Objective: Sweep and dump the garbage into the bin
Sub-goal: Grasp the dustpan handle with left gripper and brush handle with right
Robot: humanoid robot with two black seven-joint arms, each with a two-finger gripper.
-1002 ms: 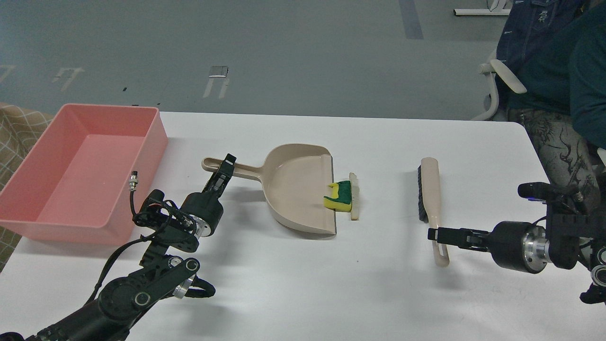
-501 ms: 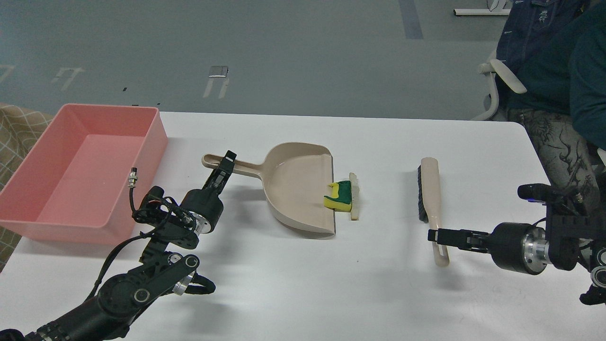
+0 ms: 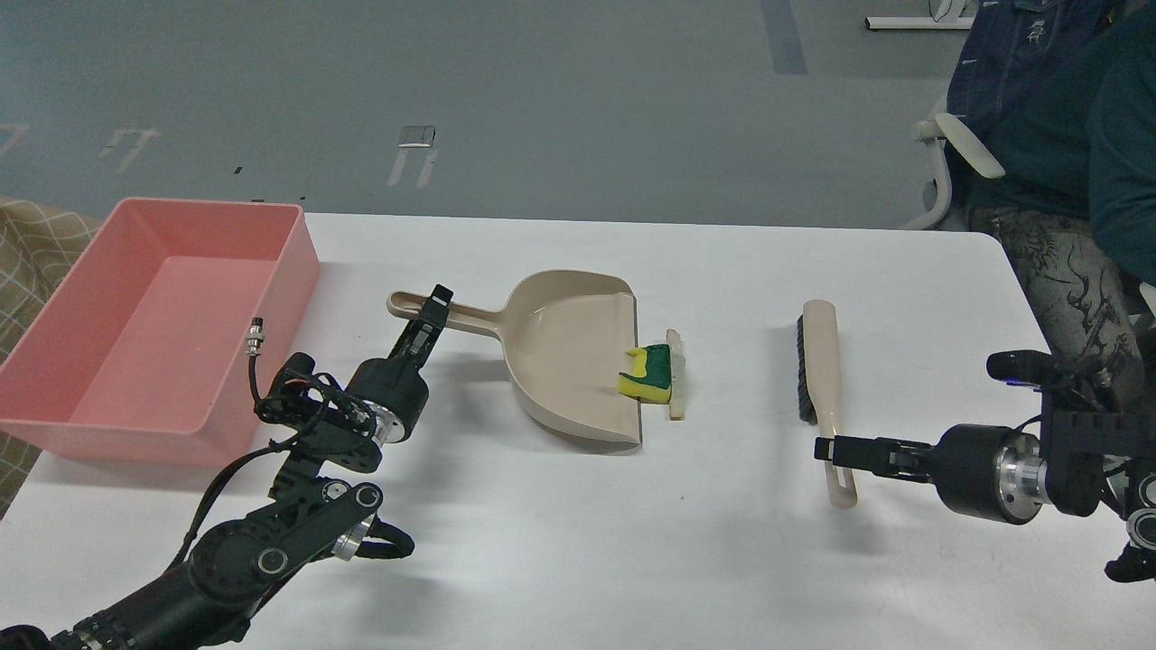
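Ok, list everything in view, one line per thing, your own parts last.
bin: 1, pink, far left of the table, nothing visible inside.
dustpan: 1, beige, table centre, handle pointing left.
sponge piece: 1, yellow with green layer, at the dustpan's open edge.
strip: 1, pale beige, on the table just right of the sponge piece.
brush: 1, beige with black bristles, right of centre.
table: 1, white.
person: 1, dark clothes, seated top right.
left gripper: 1, black, at the dustpan handle; grip unclear.
right gripper: 1, black, at the brush handle's near end; grip unclear.
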